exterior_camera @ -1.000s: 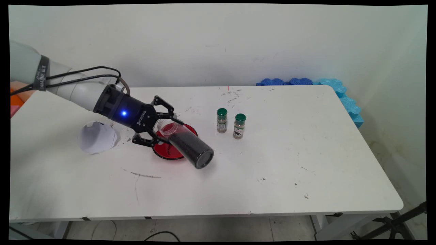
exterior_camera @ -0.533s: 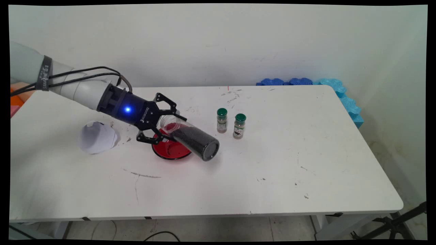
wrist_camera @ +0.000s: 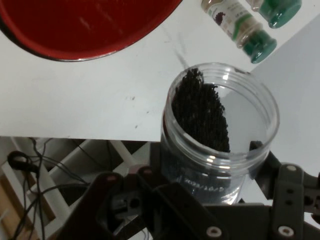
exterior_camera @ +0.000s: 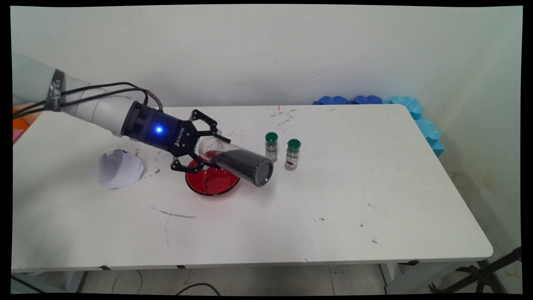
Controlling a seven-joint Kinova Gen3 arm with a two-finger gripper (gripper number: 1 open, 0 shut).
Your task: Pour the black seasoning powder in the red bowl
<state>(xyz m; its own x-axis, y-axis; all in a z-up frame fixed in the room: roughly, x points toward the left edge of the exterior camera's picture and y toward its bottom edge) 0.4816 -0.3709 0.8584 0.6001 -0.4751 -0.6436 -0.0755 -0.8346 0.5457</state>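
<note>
Clamped on a clear jar [exterior_camera: 239, 163] of dark grains, the gripper [exterior_camera: 202, 146] holds it tilted, base toward two spice bottles [exterior_camera: 271, 147], above the red plate [exterior_camera: 211, 182].

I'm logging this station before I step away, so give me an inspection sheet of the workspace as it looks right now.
Surface: white table, scuffed and marked with dark specks.
Job's things: clear jar part full of dark grains, tilted in the air above the red dish, its open mouth toward the gripper; the dish looks empty but for a few specks.
Clutter: two green-capped spice bottles upright right of the jar; white paper cone left of the dish.
Grippers: gripper shut on the jar near its mouth.
Cables: black cables along the arm; more on the floor below the table.
Surroundings: plain wall; blue foam pieces at the table's far right corner.
</note>
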